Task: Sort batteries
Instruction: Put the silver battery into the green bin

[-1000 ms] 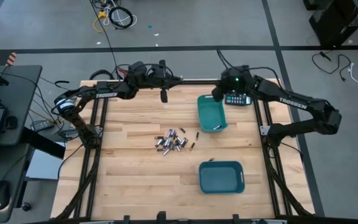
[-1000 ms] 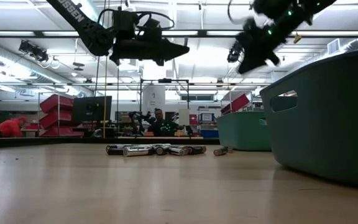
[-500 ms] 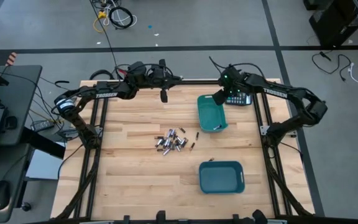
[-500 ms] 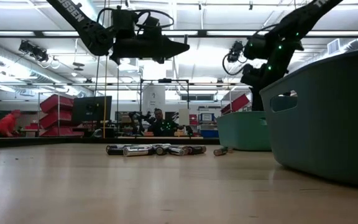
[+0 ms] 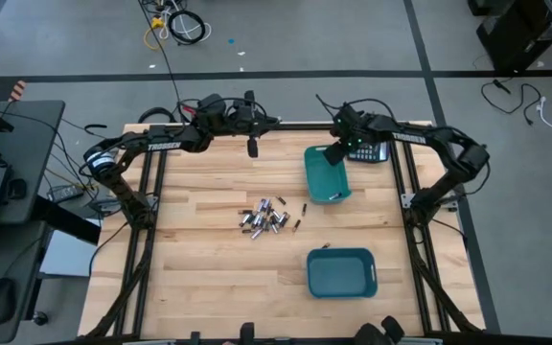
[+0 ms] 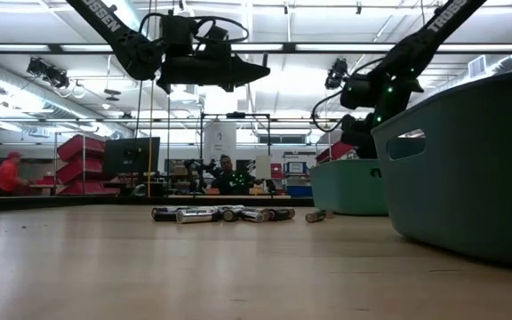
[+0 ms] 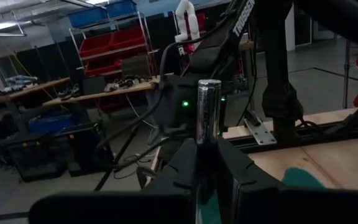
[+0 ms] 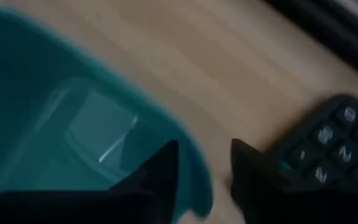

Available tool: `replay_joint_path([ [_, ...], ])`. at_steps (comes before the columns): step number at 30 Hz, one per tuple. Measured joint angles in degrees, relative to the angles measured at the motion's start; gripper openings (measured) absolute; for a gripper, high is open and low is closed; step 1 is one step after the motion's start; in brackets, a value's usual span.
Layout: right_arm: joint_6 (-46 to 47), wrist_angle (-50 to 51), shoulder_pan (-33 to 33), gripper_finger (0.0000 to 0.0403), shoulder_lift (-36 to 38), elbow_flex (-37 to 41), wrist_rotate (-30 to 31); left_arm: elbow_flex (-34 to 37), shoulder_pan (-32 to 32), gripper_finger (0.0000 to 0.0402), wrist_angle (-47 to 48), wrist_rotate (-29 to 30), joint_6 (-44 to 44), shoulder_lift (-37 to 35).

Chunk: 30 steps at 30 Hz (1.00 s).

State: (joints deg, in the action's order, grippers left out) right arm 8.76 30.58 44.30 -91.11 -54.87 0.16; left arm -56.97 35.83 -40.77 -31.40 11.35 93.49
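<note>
2 grippers differ: the right gripper, fingers parted and empty, has dropped to the far teal bin, while the left gripper clamps 1 battery above the table, the other batteries still piled mid-table.

Even, bright light from above falls on the pale wooden bench in the high view, with only faint, soft shadows beneath the two dark arms. In the low view, long white ceiling strip lights glare and turn the arms to near silhouettes; the near rounded teal plastic bin looms soft and out of focus. The left wrist view is dim, with a shiny silvery cylindrical battery catching highlights. The right wrist view is heavily blurred throughout.
</note>
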Motion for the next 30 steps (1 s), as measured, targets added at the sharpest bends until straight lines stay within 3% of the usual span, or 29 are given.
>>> replay_joint_path([
  [4, -2.4, -4.0, 0.2, 0.0031, -0.3, 0.0, -0.2, 0.0, 0.0, 0.0023, 0.0, 0.0, 0.0, 0.0],
  [6, -3.6, -5.2, 0.2, 0.0011, 0.3, 0.0, -0.7, 0.0, 0.0, 0.0023, 0.1, 0.0, 0.0, 0.0],
  [12, -7.2, -7.8, -1.5, 0.0004, 4.3, 0.0, 0.8, 0.0, 0.1, 0.0027, 0.1, 0.0, 0.0, 0.0],
  [26, -24.5, -14.6, -15.6, 0.0001, 9.8, -0.1, 23.4, 0.0, 0.1, 0.0031, 0.1, 0.9, 0.2, 0.0],
  [30, -28.2, -18.1, -18.1, 0.0, 9.8, -0.1, 25.8, 0.0, 0.2, 0.0031, 0.1, 0.9, 0.3, 0.0],
])
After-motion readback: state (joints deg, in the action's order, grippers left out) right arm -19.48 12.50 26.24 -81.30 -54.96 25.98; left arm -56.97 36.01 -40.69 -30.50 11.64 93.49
